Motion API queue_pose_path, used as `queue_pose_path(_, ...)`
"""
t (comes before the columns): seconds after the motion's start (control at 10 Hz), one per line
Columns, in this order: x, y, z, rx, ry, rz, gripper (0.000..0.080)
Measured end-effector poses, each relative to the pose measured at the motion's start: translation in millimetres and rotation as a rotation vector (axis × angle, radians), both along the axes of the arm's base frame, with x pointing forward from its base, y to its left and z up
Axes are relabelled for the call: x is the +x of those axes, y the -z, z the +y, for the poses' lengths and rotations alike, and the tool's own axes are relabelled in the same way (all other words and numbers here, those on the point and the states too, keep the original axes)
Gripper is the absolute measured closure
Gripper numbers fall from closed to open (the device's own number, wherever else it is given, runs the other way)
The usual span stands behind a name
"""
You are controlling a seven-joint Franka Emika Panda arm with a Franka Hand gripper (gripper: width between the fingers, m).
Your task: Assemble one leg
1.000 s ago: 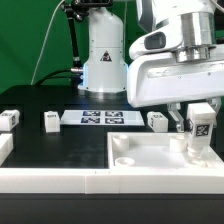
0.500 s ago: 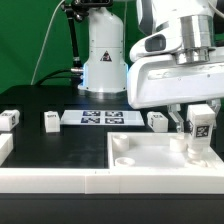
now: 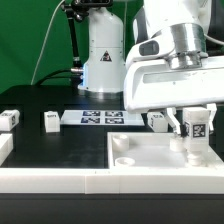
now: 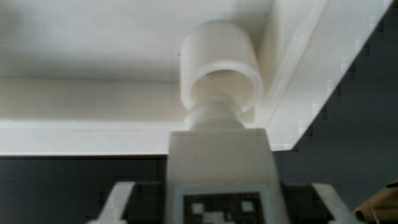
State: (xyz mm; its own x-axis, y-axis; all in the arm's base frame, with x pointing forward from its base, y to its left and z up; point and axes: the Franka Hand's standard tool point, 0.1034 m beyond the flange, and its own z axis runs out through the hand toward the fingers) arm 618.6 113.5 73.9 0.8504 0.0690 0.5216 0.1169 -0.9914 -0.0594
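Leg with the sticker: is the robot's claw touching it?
Touching. In the exterior view the gripper presses its fingers against both sides of the leg, holding it upright over the panel.

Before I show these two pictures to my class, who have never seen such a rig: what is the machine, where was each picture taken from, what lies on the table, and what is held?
The machine is a robot arm with a two-finger gripper. One picture comes from a camera standing off the arm; the other from a camera on its wrist, looking along the held leg. On the black table lie a white panel, a marker board and three loose legs. The gripper is shut on a fourth leg, upright at a panel corner.
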Motion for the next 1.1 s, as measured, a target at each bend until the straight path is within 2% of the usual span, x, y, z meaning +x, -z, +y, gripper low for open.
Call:
queue_pose_path(0.5,-2.6,1.2,8.7,0.009,0.007,-0.007,0.0512)
queue_pose_path(0.8,-11.4,-5.4,6.7,0.009,0.012,0.007,0.0512)
queue_pose_path(1.1,-17.9,1.0,2.6,0.005,0.015,0.018,0.0512)
